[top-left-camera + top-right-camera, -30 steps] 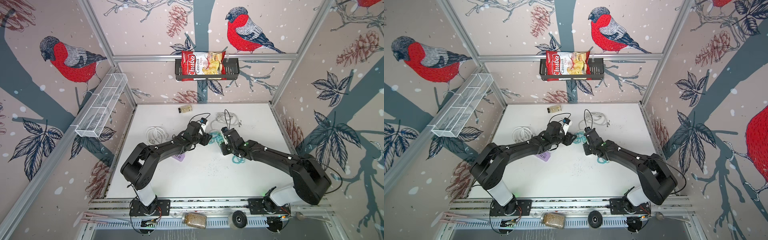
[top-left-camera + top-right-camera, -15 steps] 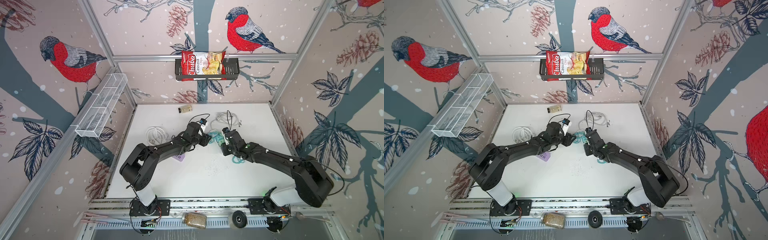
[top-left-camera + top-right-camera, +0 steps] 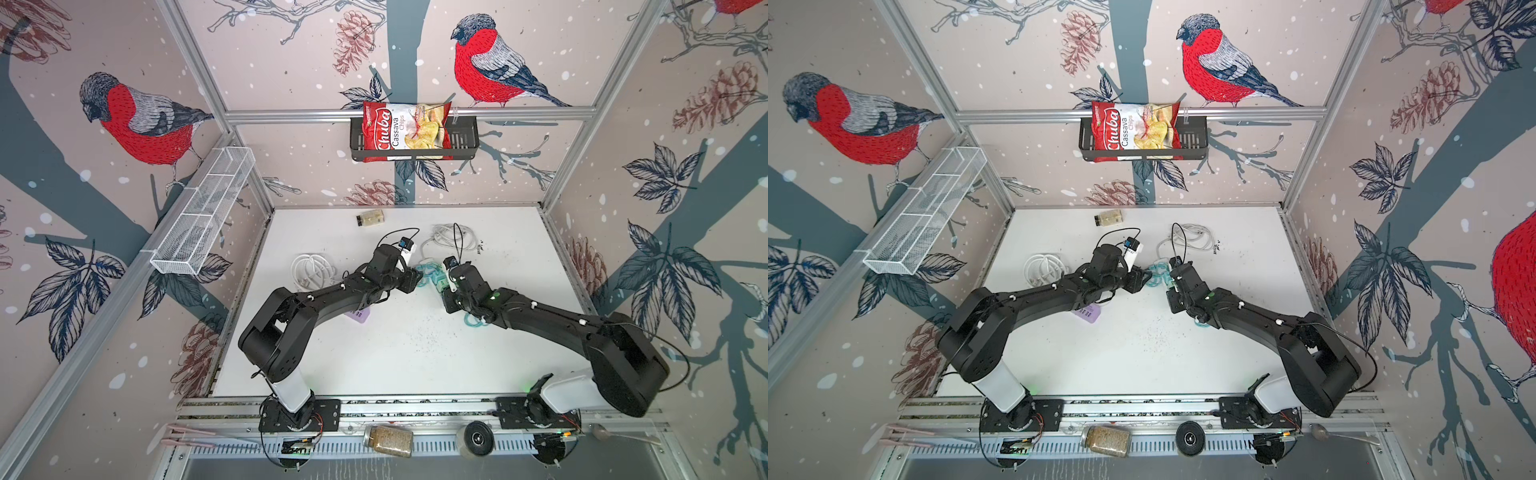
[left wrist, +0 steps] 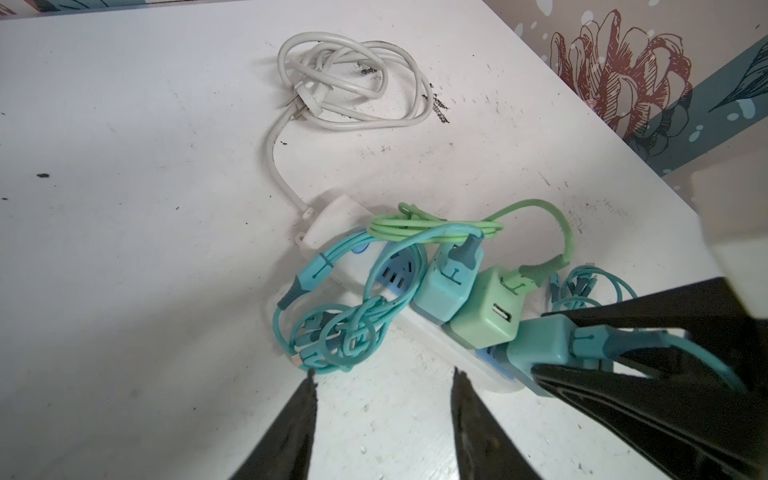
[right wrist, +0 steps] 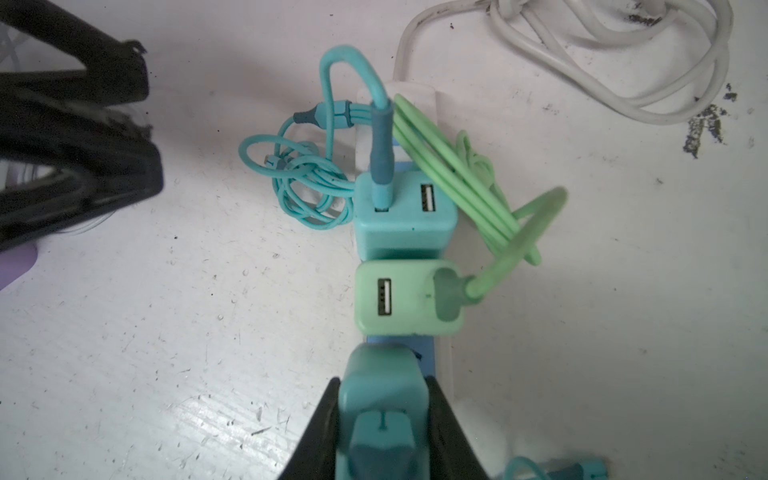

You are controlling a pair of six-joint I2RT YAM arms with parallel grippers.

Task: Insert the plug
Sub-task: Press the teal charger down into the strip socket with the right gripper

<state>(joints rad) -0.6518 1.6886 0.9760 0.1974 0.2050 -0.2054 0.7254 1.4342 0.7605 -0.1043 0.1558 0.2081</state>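
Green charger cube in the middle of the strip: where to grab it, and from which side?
Grip the green charger by its two side faces across the power strip's width, coming straight down from above. Teal chargers flank its other two faces, and the green cable plugs into its top, so keep the fingers off that corner.

Chuba chips bag (image 3: 405, 131) in black wall basket (image 3: 465, 139), white wire rack (image 3: 203, 216), small jar (image 3: 370, 218), purple power strip
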